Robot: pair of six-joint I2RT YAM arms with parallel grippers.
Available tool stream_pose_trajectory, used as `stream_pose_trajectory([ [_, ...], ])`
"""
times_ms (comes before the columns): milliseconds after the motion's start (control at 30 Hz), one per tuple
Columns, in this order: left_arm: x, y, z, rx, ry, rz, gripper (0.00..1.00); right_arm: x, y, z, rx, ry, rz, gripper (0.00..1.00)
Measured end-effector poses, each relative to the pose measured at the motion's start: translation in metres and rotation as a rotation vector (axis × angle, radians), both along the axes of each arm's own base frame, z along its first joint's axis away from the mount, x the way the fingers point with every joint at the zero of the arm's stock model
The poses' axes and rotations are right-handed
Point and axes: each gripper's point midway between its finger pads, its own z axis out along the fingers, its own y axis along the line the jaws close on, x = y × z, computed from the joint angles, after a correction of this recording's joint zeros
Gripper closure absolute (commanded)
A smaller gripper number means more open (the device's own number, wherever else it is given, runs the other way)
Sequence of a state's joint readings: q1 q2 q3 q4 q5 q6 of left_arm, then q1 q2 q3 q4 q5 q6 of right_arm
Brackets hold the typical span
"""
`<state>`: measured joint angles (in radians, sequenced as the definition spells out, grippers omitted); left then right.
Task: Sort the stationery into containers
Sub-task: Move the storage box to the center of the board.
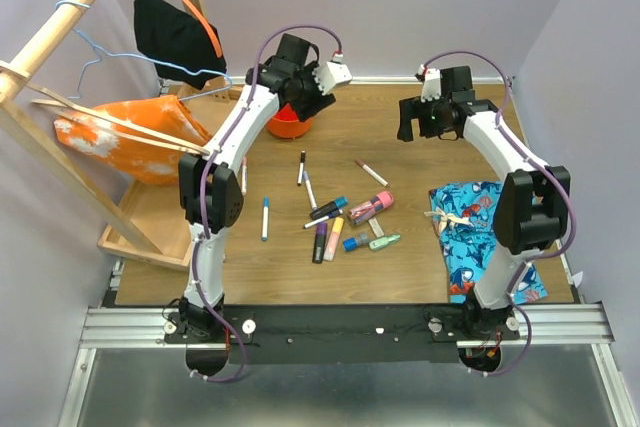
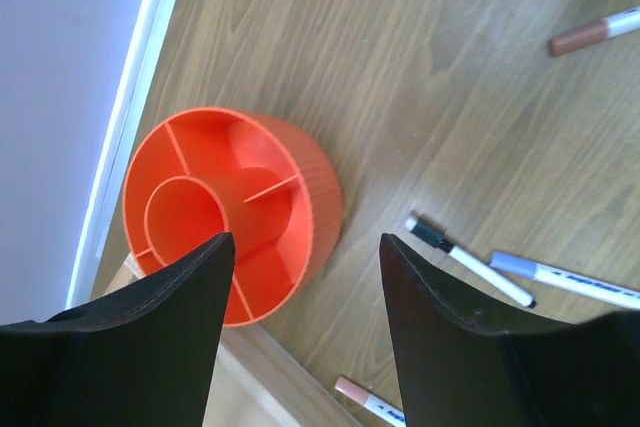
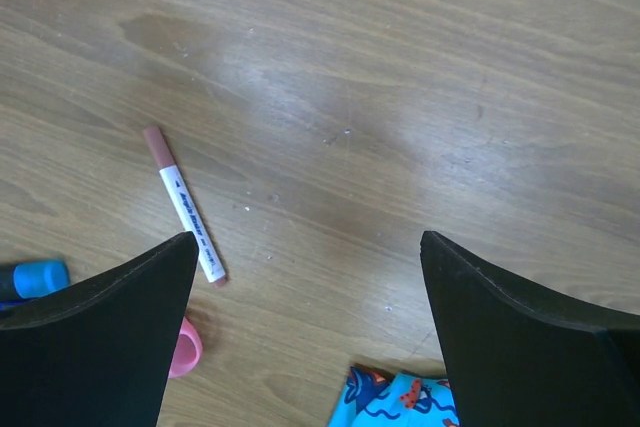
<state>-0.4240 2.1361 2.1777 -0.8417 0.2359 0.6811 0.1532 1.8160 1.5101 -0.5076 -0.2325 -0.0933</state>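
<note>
The orange-red pot (image 1: 290, 126) stands at the back of the table; in the left wrist view the pot (image 2: 230, 202) shows empty inner compartments. My left gripper (image 1: 312, 97) hangs above it, open and empty (image 2: 305, 238). Thin pens (image 1: 301, 167) and stubby markers (image 1: 345, 222) lie loose mid-table. A black-capped pen (image 2: 465, 259) and a blue-capped pen (image 2: 560, 279) lie in front of the pot. My right gripper (image 1: 412, 125) is open and empty (image 3: 307, 237) above bare wood, with a red-capped pen (image 3: 183, 205) to its left.
A light-wood tray (image 1: 150, 222) and a wooden rack (image 1: 60, 27) with hangers, a black cloth and an orange cloth (image 1: 130, 137) stand at the left. A blue patterned cloth (image 1: 480, 232) lies at the right and shows in the right wrist view (image 3: 400, 399).
</note>
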Motion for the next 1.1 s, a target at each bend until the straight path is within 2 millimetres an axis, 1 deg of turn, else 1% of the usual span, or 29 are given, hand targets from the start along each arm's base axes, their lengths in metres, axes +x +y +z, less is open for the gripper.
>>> stream_pose_trajectory([
  [100,0.009,0.012,-0.003,0.003,0.006,0.026,0.32,-0.001,0.004,-0.007,0.02,0.029,0.007,0.0],
  [267,0.011,0.009,-0.016,0.02,0.03,0.014,0.36,-0.001,0.01,-0.009,0.05,0.044,0.013,0.0],
  [433,0.007,0.008,-0.039,0.054,0.082,-0.005,0.41,0.003,0.012,-0.011,0.062,0.052,0.011,0.0],
  [533,0.007,0.008,-0.052,0.067,0.107,-0.008,0.42,0.004,0.013,-0.012,0.065,0.054,0.012,0.0],
  [633,0.012,0.009,-0.061,0.074,0.12,-0.005,0.42,0.004,0.013,-0.013,0.065,0.057,0.012,0.0],
  [767,0.02,0.01,-0.068,0.074,0.121,0.004,0.45,0.004,0.013,-0.013,0.068,0.058,0.009,0.0],
  [900,0.023,0.014,-0.075,0.08,0.128,0.009,0.47,0.004,0.014,-0.013,0.071,0.06,0.006,0.0],
  [1000,0.025,0.017,-0.081,0.084,0.137,0.015,0.54,0.004,0.013,-0.013,0.071,0.061,0.004,0.0],
  [1033,0.025,0.018,-0.083,0.086,0.14,0.016,0.59,0.004,0.013,-0.014,0.071,0.062,0.005,0.0],
  [1100,0.026,0.02,-0.087,0.09,0.146,0.018,0.6,0.004,0.013,-0.014,0.071,0.061,0.004,0.0],
])
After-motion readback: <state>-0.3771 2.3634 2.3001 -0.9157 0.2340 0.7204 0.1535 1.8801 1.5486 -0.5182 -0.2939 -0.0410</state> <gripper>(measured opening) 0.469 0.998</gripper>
